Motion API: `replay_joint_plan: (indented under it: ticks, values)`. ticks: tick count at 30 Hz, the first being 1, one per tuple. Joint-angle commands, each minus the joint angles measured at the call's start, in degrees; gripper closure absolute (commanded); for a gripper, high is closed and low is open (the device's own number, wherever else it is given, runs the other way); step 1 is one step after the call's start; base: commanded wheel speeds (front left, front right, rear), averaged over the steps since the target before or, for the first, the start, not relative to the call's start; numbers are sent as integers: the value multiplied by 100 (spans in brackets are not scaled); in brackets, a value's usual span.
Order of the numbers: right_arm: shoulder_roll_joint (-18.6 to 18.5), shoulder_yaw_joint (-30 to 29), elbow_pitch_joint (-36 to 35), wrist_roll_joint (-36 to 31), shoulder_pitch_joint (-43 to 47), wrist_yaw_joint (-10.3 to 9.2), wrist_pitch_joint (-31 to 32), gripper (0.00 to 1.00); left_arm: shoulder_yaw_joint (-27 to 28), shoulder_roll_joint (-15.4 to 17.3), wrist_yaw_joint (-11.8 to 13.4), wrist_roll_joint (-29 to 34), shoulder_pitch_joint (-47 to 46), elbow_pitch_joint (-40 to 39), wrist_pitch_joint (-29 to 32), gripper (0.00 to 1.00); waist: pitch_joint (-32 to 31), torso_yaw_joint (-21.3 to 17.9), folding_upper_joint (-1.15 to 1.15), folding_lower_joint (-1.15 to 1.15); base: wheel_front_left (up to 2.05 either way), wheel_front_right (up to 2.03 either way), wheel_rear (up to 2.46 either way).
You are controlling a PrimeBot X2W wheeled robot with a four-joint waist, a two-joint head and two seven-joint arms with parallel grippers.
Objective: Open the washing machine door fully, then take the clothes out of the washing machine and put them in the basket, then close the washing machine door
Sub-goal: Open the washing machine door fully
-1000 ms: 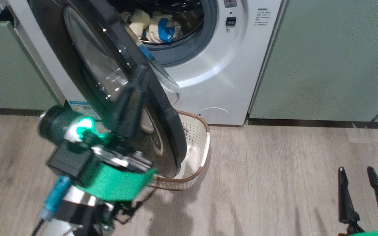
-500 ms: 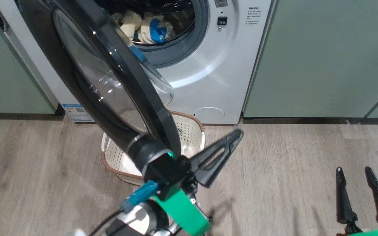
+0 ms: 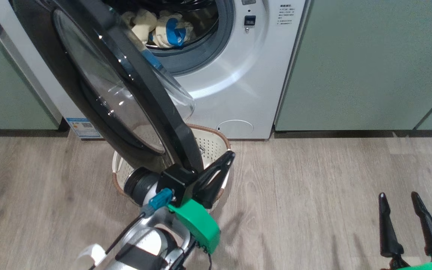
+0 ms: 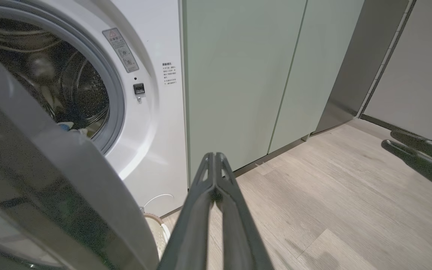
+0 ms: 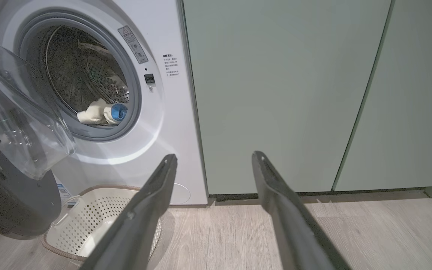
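Observation:
The washing machine (image 3: 234, 86) stands with its door (image 3: 152, 93) swung partway out, black rim and outer face toward me, glass bowl toward the machine. Cream and blue clothes (image 3: 163, 28) lie in the drum, and show again as the clothes (image 5: 101, 112) in the right wrist view. The basket (image 3: 212, 144) sits on the floor under the door, partly hidden by it. My left gripper (image 3: 231, 153) is shut and empty just below the door's lower edge, over the basket, pointing up and right. My right gripper (image 3: 398, 195) hangs open and empty at the lower right, far from the machine.
Pale green cabinets (image 3: 369, 63) flank the machine on the right, with another cabinet (image 3: 6, 86) on the left. Wooden floor (image 3: 313, 195) stretches in front. In the left wrist view the door (image 4: 51, 180) looms at left and the right gripper's fingers (image 4: 422, 153) show at right.
My left gripper left the door's outer face, swung under its lower edge pointing right, then drew back left. The head camera has shifted a little. The right gripper has held still.

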Motion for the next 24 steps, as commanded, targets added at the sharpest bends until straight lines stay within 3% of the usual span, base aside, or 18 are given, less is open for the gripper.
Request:
replay_joint_plan:
  ticks: [1, 24]
  values:
    - [-90, 132, -142, -53, -214, 25, -55, 0, 257, 36, 50, 60, -287, -141, -80, 100, -1, -10, 0, 0, 0, 0, 0]
    - [-147, 177, -338, -58, -268, 25, -55, 0, 456, 75, 401, 81, -387, 268, -339, 100, 102, -30, 0, 0, 0, 0, 0]
